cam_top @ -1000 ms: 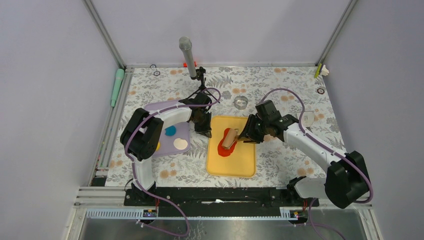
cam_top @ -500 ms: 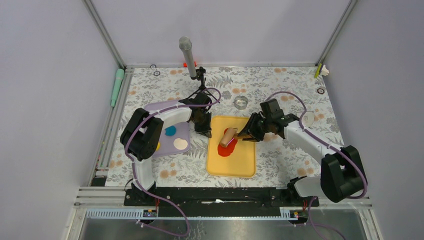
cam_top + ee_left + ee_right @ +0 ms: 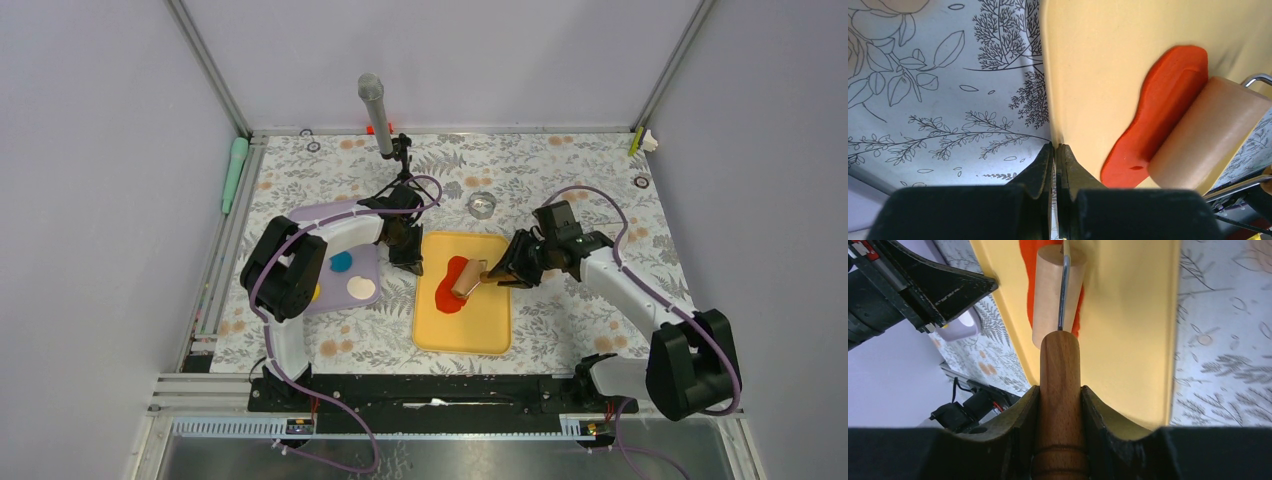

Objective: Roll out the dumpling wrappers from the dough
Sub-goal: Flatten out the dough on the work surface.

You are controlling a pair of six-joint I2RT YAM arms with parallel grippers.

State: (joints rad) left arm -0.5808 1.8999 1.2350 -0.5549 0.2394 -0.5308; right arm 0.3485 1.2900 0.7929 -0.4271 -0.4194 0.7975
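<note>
The red dough (image 3: 450, 290) lies as a flattened oblong slab on the yellow tray (image 3: 480, 325). A wooden roller (image 3: 465, 279) rests across its right side. My right gripper (image 3: 497, 273) is shut on the roller's handle (image 3: 1060, 375), and the drum (image 3: 1055, 290) sits on the dough (image 3: 1027, 275). My left gripper (image 3: 410, 262) is shut, its tips (image 3: 1055, 146) down at the tray's left edge (image 3: 1048, 75) with the rim pinched between them. The left wrist view shows the dough (image 3: 1158, 110) pressed under the roller (image 3: 1198, 135).
A purple mat (image 3: 345, 225) left of the tray carries a blue disc (image 3: 342, 261), a cream disc (image 3: 361, 288) and a yellow one (image 3: 316, 293). A microphone on a stand (image 3: 375, 115) rises behind my left arm. A small metal dish (image 3: 482, 205) sits behind the tray.
My right arm has drawn back to the right, and the roller has rolled a little rightward over the dough. The left arm has not moved.
</note>
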